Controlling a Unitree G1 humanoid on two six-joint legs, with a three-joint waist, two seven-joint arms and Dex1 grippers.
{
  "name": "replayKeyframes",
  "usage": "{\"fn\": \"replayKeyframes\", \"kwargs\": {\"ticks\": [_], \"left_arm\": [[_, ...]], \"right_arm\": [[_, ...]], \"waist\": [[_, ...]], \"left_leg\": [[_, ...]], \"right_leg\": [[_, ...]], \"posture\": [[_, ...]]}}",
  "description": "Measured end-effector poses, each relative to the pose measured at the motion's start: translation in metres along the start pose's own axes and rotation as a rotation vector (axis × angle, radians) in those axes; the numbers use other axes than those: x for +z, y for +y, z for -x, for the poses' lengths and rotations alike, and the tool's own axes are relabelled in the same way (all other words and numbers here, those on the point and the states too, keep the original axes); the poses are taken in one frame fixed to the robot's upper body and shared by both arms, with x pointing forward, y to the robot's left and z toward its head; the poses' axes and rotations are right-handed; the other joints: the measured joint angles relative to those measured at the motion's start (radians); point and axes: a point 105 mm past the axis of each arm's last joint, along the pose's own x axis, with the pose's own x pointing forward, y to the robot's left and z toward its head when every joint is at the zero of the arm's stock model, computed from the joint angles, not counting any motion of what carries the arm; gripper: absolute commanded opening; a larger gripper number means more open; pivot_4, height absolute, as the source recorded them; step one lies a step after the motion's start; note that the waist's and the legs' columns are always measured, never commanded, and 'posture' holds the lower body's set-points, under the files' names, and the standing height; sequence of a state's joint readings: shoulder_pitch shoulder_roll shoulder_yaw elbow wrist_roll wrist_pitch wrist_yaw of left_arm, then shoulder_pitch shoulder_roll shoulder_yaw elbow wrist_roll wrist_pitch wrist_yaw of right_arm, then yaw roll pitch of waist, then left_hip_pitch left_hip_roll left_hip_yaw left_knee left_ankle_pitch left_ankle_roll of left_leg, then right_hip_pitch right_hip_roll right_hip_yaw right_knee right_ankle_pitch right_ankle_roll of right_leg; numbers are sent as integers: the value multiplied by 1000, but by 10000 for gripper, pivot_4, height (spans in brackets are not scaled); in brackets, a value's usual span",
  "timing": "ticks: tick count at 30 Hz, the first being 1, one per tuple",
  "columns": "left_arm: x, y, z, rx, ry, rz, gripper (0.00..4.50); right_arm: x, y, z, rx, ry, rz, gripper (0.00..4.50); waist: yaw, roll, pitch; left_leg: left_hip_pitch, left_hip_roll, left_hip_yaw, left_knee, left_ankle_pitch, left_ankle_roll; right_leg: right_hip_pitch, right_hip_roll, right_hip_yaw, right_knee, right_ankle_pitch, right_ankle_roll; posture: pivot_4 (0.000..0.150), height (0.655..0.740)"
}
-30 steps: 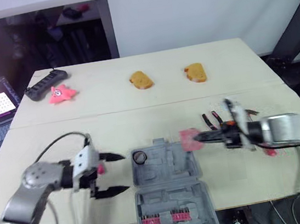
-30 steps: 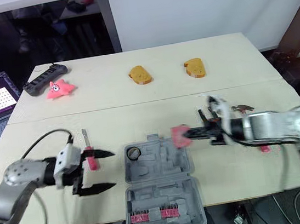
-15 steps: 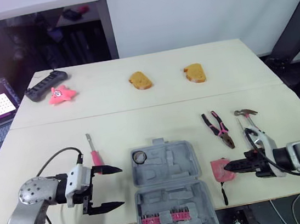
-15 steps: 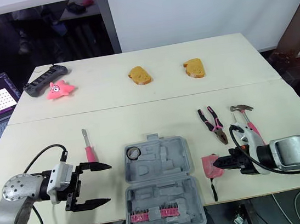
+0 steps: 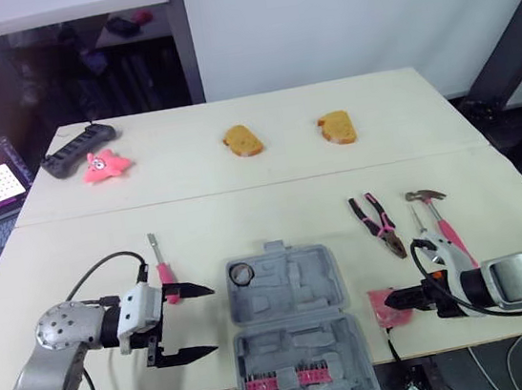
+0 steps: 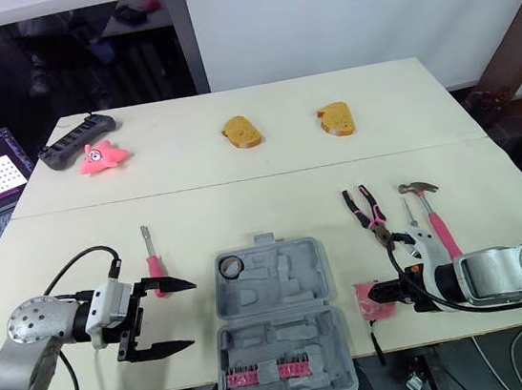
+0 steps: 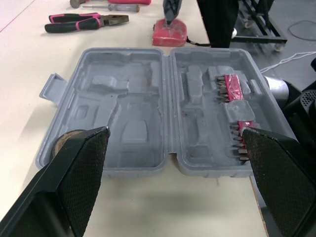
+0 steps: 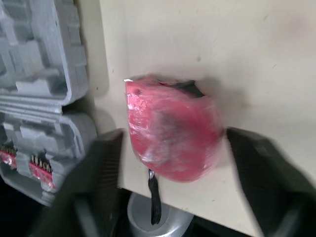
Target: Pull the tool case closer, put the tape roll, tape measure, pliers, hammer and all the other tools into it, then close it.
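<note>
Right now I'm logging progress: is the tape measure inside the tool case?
No, the tape measure lies on the table beside the open tool case.

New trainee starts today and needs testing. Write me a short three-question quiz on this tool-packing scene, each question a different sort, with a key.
1. Multiple choice: which tool lies inside the open tool case?
A. hammer
B. tape roll
C. pliers

2. Short answer: which pincer has its fingers on either side of the red tape measure?

3. True or false: the tape measure lies inside the case.

Key
1. B
2. The right pincer
3. False: it lies on the table, to the right of the case.
</note>
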State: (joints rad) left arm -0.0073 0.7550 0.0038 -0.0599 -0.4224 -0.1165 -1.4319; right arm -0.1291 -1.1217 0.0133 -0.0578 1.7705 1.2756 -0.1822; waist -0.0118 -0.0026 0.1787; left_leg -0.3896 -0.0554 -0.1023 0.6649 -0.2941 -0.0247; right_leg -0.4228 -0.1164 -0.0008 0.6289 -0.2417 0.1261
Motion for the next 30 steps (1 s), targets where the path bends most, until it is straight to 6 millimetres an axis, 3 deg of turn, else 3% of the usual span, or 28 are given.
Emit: {"fn": "replayKeyframes", "kwargs": {"ticks": [4, 9, 10, 11, 12, 14, 16, 18, 21, 25, 30], "left_arm": [[0, 0, 0, 1, 1, 3, 45000], [-1, 0, 0, 1, 2, 6, 45000], [-1, 0, 0, 2, 2, 5, 45000], [-2, -1, 0, 4, 5, 13, 45000], [-3, -2, 0, 4, 7, 18, 45000], [-4, -3, -1, 2, 6, 21, 45000], [-3, -2, -1, 10, 6, 20, 45000], [-4, -2, -1, 12, 7, 21, 45000], [-5, -3, -1, 20, 8, 26, 45000], [-7, -4, -1, 29, 10, 36, 45000], [-5, -6, -2, 32, 10, 31, 45000]], "right_arm": [[10, 3, 14, -15, -27, 75, 44583], [16, 25, 30, -11, -45, 410, 44583], [16, 28, 32, -18, -58, 547, 44583], [9, 30, 32, -23, -37, 844, 44583], [6, 31, 31, -12, -24, 906, 44583], [-8, 34, 26, 63, 24, 1212, 44583], [-21, 25, 15, 119, 55, 1456, 44583], [-24, 13, 9, 137, 63, 1531, 44583], [-17, 12, 2, 140, 31, 1580, 44583], [-4, 9, -5, 93, 3, 1592, 44583], [-4, 0, -8, 81, 67, 1580, 44583]], "waist": [[1, 0, 0], [0, 2, 1], [0, 3, 1], [2, 3, 1], [1, 3, 1], [-1, 1, 1], [-3, 0, 1], [-3, 1, 1], [-8, 1, 2], [-2, 1, 2], [4, 1, 2]], "left_leg": [[0, 0, 0, 0, 0, 0], [0, -1, 0, 0, 0, 0], [-1, -1, 1, 0, 0, 0], [-1, -2, 3, 0, 0, 0], [-1, -2, 3, 0, 0, 0], [-1, -2, 3, 0, 0, 0], [0, -2, 5, 1, 0, -1], [1, -1, 8, 1, 0, -1], [2, 0, 9, 0, 0, -1], [2, 0, 9, 0, 0, -1], [2, -1, 9, 1, 0, -1]], "right_leg": [[0, 0, 0, 0, 0, 0], [-1, 0, 0, 0, 0, 0], [-1, 1, -1, 0, 0, 1], [-1, 1, -1, 0, -2, 2], [-1, 2, -1, 0, -2, 2], [0, 1, -1, -1, -2, 2], [0, 0, 0, -1, -1, 2], [-1, -1, 2, 0, -1, 2], [-1, 1, 3, 0, -1, 1], [-1, 0, 4, 0, -1, 1], [0, -1, 4, 0, 0, 1]], "posture": [[1500, 7400], [1500, 7400], [1500, 7400], [1500, 7400], [1500, 7400], [1500, 7400], [1500, 7400], [1500, 7400], [1500, 7400], [1500, 7400], [1500, 7400]]}}
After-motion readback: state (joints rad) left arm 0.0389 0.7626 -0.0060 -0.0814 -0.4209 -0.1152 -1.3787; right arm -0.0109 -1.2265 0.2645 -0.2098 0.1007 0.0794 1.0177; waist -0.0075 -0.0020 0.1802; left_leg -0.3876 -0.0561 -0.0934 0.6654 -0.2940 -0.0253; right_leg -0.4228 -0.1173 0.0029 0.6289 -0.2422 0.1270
